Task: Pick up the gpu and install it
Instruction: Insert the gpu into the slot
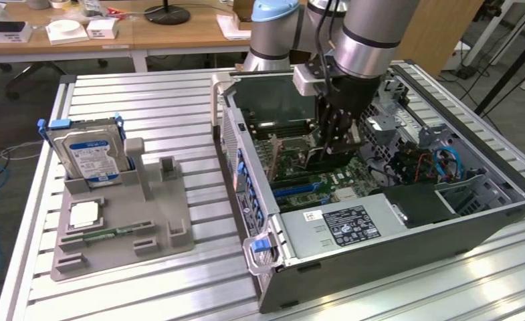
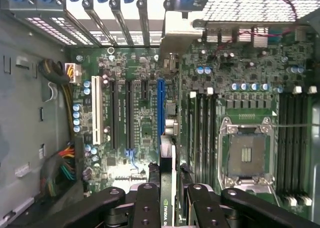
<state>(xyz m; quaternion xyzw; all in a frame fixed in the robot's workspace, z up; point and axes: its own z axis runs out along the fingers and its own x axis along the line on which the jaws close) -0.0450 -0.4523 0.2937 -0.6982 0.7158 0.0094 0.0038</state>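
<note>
Gripper (image 2: 168,198) clamped on gpu (image 2: 167,178), card edge-on between fingers (image 2: 146,208), above motherboard (image 2: 135,113) inside case (image 1: 387,247)

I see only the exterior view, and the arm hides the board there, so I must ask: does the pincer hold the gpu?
Observer: Yes. In the wrist view the gpu stands edge-on between the fingers of the pincer.
Operator: Which slot is nearest to the card?
Observer: The long blue slot lies almost in line with the card's edge.
Operator: Is something mounted on the processor socket?
Observer: No, the processor socket is bare, with no cooler on it.
</note>
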